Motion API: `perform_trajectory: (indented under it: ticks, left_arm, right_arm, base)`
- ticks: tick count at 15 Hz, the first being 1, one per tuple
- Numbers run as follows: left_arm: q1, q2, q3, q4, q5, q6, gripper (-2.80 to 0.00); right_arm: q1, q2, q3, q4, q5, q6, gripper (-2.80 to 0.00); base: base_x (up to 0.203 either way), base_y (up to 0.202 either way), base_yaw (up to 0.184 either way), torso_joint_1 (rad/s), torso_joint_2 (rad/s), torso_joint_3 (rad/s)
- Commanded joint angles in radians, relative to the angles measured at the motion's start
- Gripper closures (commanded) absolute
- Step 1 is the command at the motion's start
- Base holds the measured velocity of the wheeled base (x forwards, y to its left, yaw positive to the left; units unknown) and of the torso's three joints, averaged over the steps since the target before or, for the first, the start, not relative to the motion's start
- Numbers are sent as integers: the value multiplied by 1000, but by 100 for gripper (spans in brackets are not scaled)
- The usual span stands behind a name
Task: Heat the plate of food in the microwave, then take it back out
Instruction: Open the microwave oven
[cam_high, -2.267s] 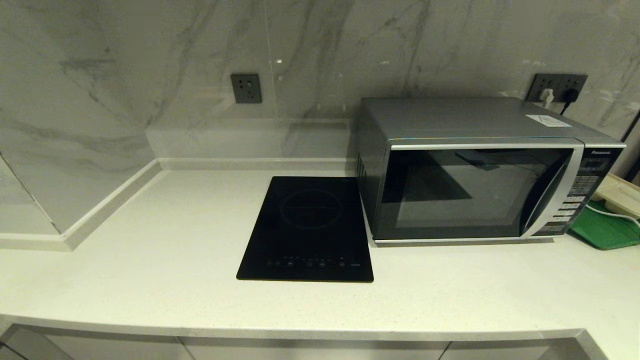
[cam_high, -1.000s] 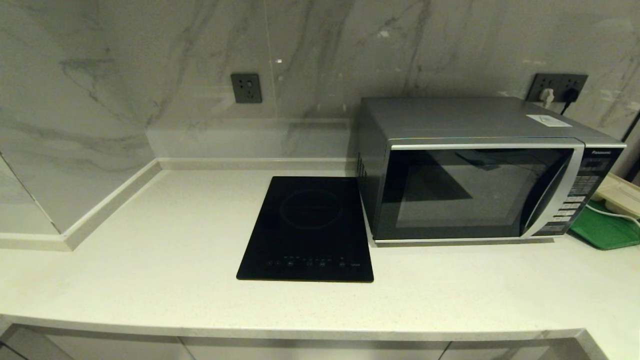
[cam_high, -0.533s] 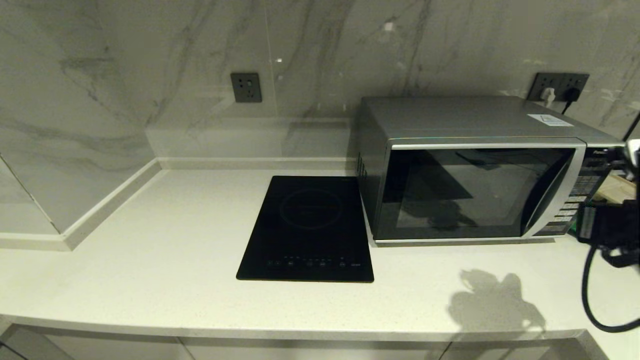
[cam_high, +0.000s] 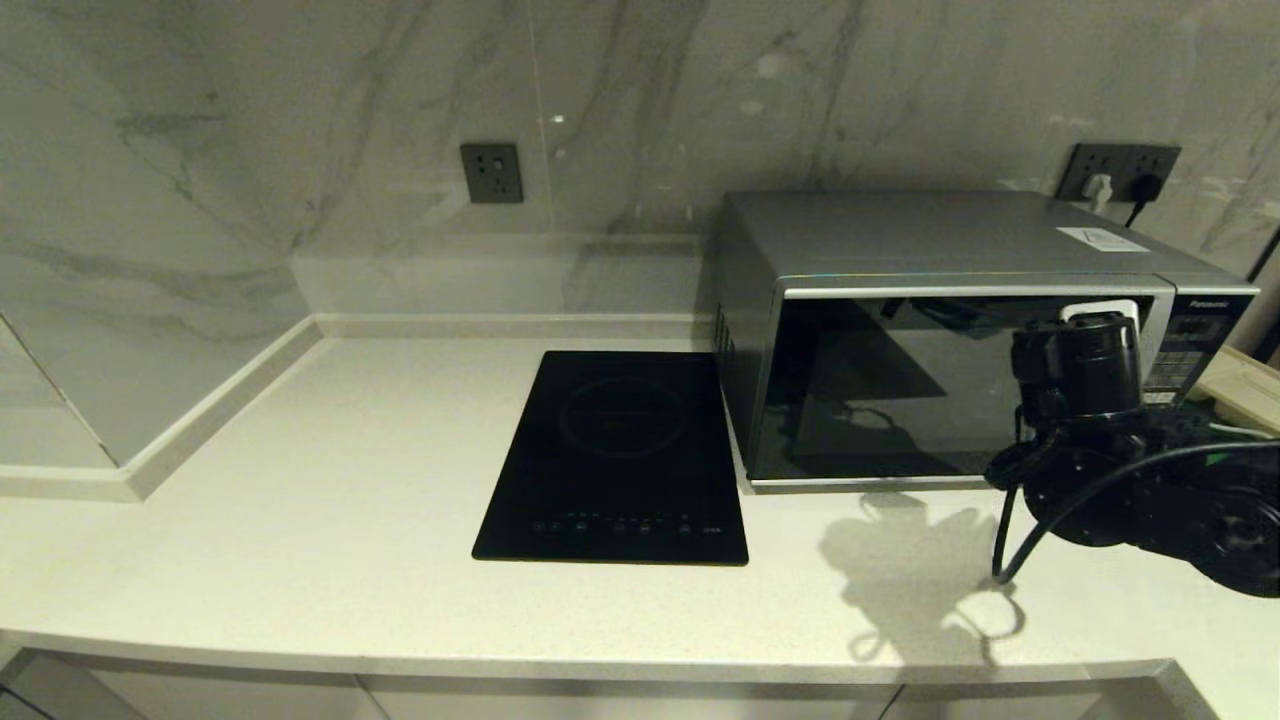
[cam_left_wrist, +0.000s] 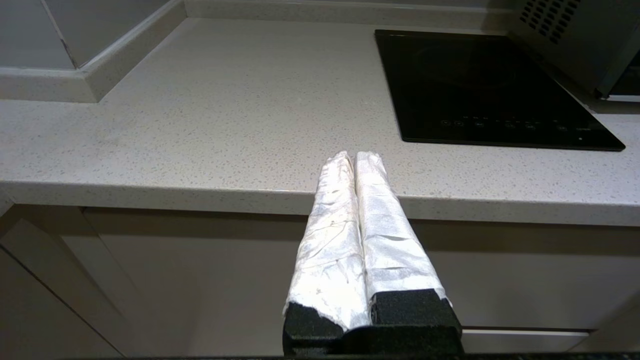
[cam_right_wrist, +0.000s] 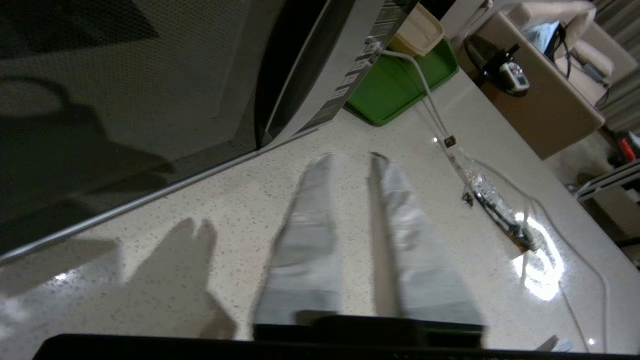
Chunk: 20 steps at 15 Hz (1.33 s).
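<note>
The silver microwave (cam_high: 880, 390) stands at the back right of the counter with its dark glass door closed. No plate of food shows in any view. My right arm (cam_high: 1085, 400) hangs in front of the door's handle side, covering much of the curved handle (cam_right_wrist: 300, 85). In the right wrist view the right gripper (cam_right_wrist: 350, 157) is open and empty above the counter, just in front of the microwave's lower right corner. My left gripper (cam_left_wrist: 355, 156) is shut and empty, parked at the counter's front edge, left of the hob.
A flat black induction hob (cam_high: 615, 455) lies just left of the microwave. Right of the microwave sits a green tray (cam_right_wrist: 395, 85) with a cream container (cam_right_wrist: 417, 32), and a white cable (cam_right_wrist: 435, 115) trails across the counter. A wall runs behind.
My right arm has come in from the right edge and moved left, now in front of the microwave's handle side. Its shadow has shifted left on the counter. The microwave stays closed.
</note>
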Motion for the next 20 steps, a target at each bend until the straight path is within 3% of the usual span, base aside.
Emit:
perform_trajectory:
  ticks: [1,8,10,20]
  left_arm:
    - [0,0,0,0,0,0,0]
    - [0,0,0,0,0,-1,0]
    - [0,0,0,0,0,-1,0]
    - [0,0,0,0,0,0,0]
  right_arm:
    - [-35,64,-30,-2,-8,3,-280]
    - [-188,159,-144,-8,11,77,-280]
    - [-200,165,-157,-8,52,80,-280]
    - [-261,213,-217,-7,74,97,-280]
  base:
    - [0,0,0,0,0,0]
    - [0,0,0,0,0,0]
    - [0,0,0,0,0,0]
    - [0,0,0,0,0,0]
